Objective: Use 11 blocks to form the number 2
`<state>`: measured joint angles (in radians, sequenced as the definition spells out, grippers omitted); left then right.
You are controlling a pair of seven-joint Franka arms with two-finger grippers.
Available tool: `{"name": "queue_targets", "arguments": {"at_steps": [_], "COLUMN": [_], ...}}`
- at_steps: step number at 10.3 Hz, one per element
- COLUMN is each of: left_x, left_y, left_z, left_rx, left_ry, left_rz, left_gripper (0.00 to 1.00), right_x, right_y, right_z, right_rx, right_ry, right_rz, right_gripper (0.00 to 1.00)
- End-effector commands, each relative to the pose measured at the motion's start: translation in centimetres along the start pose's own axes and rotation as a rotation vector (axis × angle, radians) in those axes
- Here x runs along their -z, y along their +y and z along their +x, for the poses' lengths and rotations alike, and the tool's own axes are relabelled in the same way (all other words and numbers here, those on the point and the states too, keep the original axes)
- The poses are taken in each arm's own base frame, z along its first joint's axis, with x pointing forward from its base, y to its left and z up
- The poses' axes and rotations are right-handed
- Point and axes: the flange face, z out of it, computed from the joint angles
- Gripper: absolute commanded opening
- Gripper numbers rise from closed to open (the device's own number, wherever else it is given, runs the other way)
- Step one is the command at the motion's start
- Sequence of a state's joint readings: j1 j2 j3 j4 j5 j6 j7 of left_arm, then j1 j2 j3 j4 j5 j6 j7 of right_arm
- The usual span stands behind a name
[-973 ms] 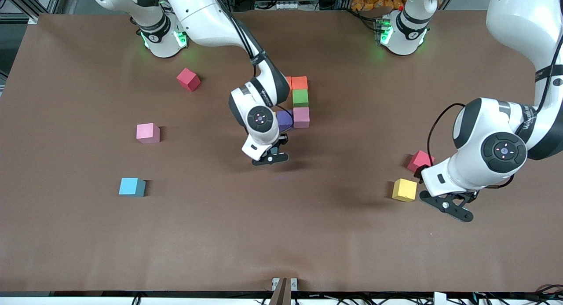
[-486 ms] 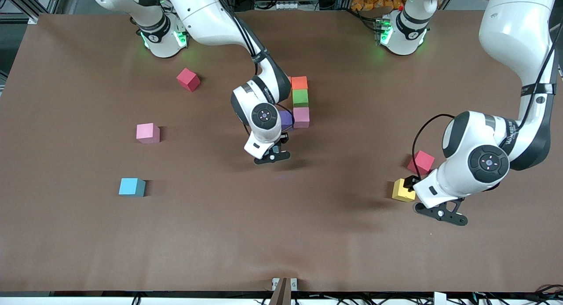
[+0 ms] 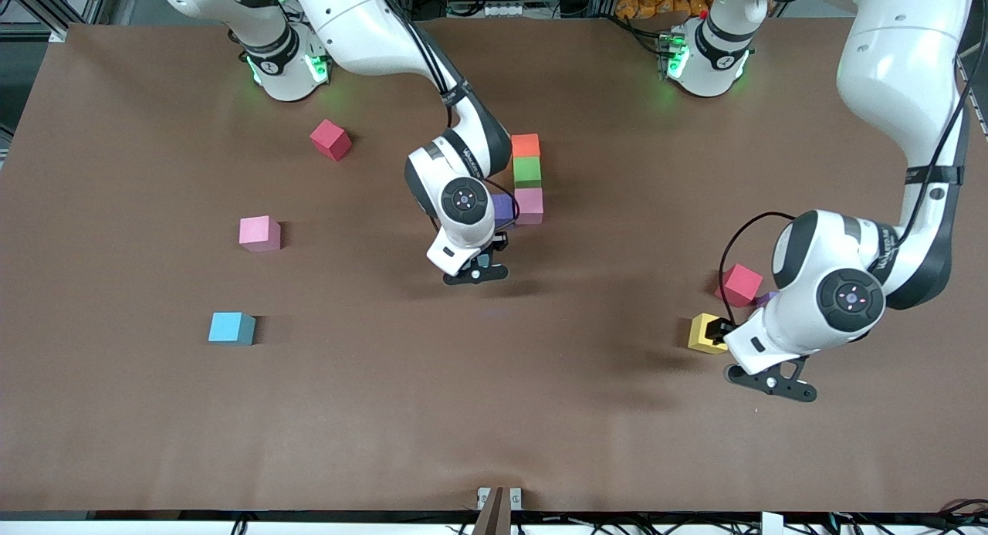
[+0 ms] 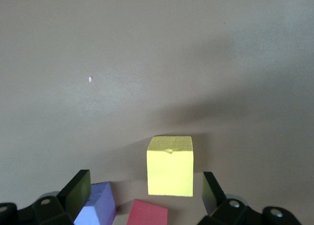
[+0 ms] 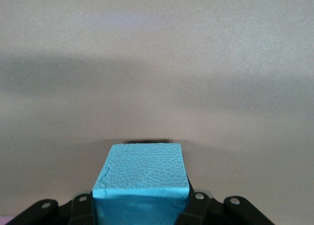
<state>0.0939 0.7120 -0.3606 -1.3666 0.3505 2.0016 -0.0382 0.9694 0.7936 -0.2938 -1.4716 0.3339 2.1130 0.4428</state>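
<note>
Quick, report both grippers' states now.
Left gripper: open, over the yellow foam cube, holding nothing.
Right gripper: shut on a light blue foam cube, beside the purple foam cube.

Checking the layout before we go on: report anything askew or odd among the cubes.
Two red cubes sit turned at an angle: one toward the right arm's end, one beside the yellow cube. The stacked orange, green, pink line looks straight. The yellow cube has a small nick in its top edge.

Your left claw (image 3: 725, 336) hangs at the yellow block (image 3: 704, 332); your right claw (image 3: 472, 266) hovers beside the purple block (image 3: 503, 208).
</note>
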Motion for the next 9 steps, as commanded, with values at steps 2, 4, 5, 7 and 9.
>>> {"name": "queue_targets", "arguments": {"at_steps": [2, 4, 5, 7, 9], "left_x": [-1.8, -2.9, -3.0, -3.4, -4.7], "left_y": [0.5, 0.6, 0.8, 0.6, 0.3], "left_z": [0.2, 0.2, 0.2, 0.2, 0.1], "left_rx": [0.002, -0.011, 0.001, 0.006, 0.049], "left_ry": [-0.002, -0.016, -0.018, -0.021, -0.021], "left_rz": [-0.013, -0.021, -0.021, -0.023, -0.043], "left_gripper": [1.0, 1.0, 1.0, 1.0, 1.0], "right_x": [0.0, -1.0, -1.4, -1.4, -1.3], "right_y": [0.7, 1.0, 0.9, 0.6, 0.6], "right_z": [-1.0, -1.3, -1.6, -1.8, -1.8], "right_rx": [-0.008, -0.003, 0.001, 0.003, 0.002], "right_ry": [-0.015, -0.012, -0.003, -0.002, -0.002], "right_rz": [-0.004, -0.008, -0.008, -0.005, -0.004], "right_gripper": [0.0, 0.0, 0.0, 0.0, 0.0]}}
